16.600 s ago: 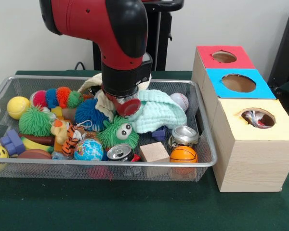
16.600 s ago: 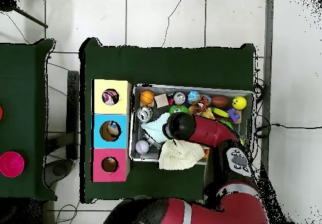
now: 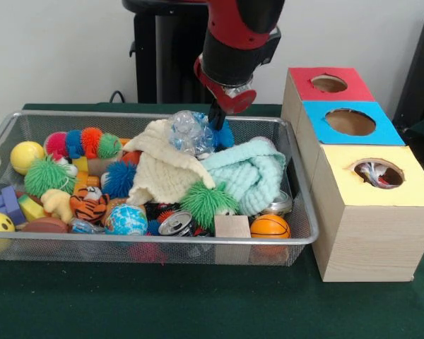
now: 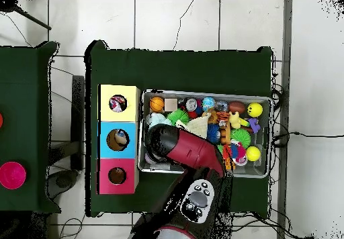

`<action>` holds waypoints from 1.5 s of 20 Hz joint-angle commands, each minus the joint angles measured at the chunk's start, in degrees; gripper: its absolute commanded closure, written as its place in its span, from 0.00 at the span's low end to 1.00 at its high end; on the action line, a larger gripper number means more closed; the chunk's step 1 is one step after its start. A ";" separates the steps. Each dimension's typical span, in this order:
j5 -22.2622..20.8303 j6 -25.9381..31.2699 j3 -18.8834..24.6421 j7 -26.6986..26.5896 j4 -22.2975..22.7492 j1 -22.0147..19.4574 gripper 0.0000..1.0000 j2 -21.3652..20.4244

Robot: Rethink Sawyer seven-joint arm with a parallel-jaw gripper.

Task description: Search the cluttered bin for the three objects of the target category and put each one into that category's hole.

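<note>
The wire mesh bin holds a heap of toys. A cream-yellow waffle cloth lies spread in its middle; it also shows in the overhead view. My gripper hangs above the bin's far side, just over a crumpled clear plastic bottle, and holds a blue puffer ball. In the overhead view the arm hides the gripper. The yellow-topped box's hole shows white polka-dot fabric inside; it also shows in the overhead view.
A mint-green cloth lies right of the cream one. Around them are a green puffer ball, a wooden block, a small basketball, a can and a globe ball. The blue-topped box and red-topped box stand behind the yellow one.
The arm has risen out of the heap and moved right towards the bin's far side. The cream cloth now lies spread in the bin's middle. Several toys have shifted.
</note>
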 commanded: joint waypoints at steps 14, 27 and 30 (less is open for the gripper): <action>5.02 8.56 -1.64 19.54 -5.39 5.37 1.00 -2.59; 7.12 23.28 -7.21 28.90 -11.44 10.44 1.00 -4.03; 7.39 21.55 -6.76 28.60 -12.09 10.07 1.00 -3.07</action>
